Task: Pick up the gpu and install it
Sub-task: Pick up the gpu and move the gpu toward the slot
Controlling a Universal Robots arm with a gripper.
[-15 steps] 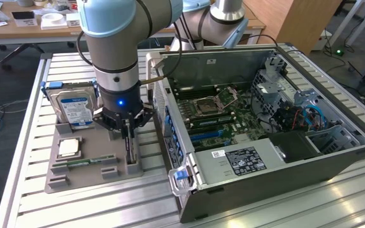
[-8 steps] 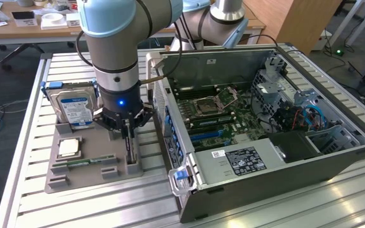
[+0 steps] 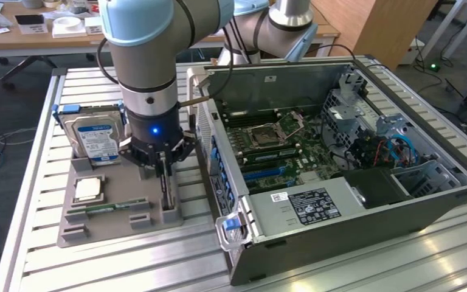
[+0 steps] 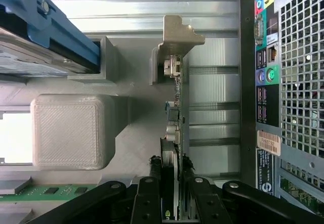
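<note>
The hand (image 3: 163, 167) is clamped on the gpu (image 4: 177, 113), fingers (image 4: 155, 183) pinching both faces of its top edge. The gpu is a thin green card standing on edge, silver bracket at its far end, seated in a slot of the grey holder (image 3: 95, 234) on the desk (image 3: 71, 267). Tight quarters: the open computer case (image 3: 339, 225) rises just beside it on the exterior view's right. The hard drive (image 3: 95, 140), processor (image 3: 87, 190) and memory stick (image 3: 107, 207) sit on the other side.

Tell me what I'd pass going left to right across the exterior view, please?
Hard drive → gpu standing on its edge → motherboard inside the open computer case → blue cables.
</note>
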